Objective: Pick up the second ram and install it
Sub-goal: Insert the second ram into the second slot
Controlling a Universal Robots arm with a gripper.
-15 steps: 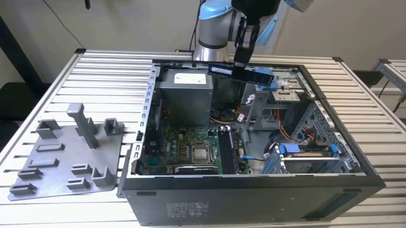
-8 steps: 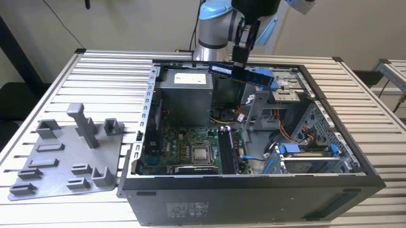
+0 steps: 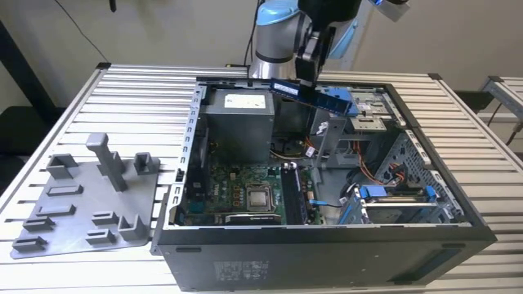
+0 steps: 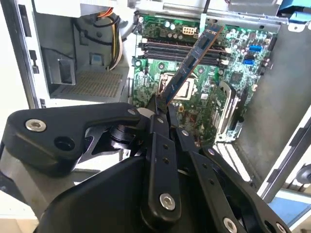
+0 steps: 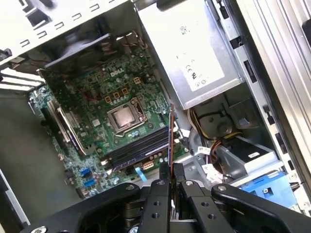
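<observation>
Arm (image 3: 274, 37) comes down at the far side of the open computer case (image 3: 327, 257). Its wrist points down, and the gripper (image 3: 307, 82) hangs above the case, just to the exterior view's right of the grey power supply (image 3: 237, 122). Claw clenched on the second ram (image 3: 323, 98), gripped near its middle and held in the air, tilted, with one end lower toward the exterior view's right. In the second wrist view the second ram (image 4: 194, 58) sticks out from the fingertips (image 4: 158, 131) over the motherboard (image 4: 243, 82), apart from the memory slots (image 4: 165, 48).
</observation>
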